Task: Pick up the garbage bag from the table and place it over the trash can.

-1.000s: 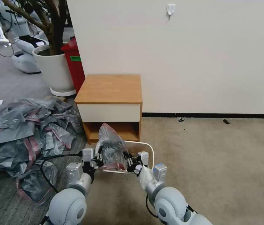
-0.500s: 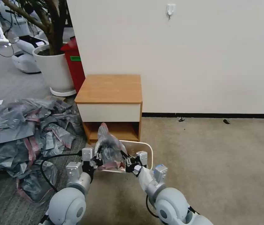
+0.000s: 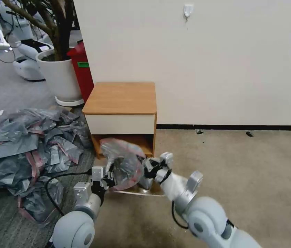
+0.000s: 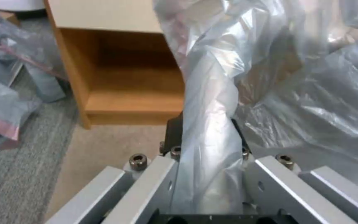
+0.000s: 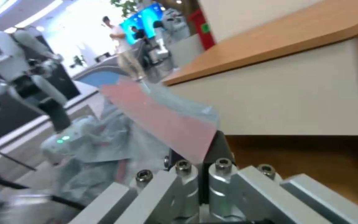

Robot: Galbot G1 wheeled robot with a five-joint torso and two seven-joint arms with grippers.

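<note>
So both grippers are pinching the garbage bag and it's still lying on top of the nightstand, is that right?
Not quite. Both the left gripper and the right gripper are shut on the garbage bag, but the head view shows it held in the air in front of the table, low by the shelf gap, not lying on top.

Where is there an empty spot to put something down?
The table top is bare. The carpet right of it, below the wall, is open too. It is crowded on the left, with the heap of bags, and in front, where both grippers hold the garbage bag.
</note>
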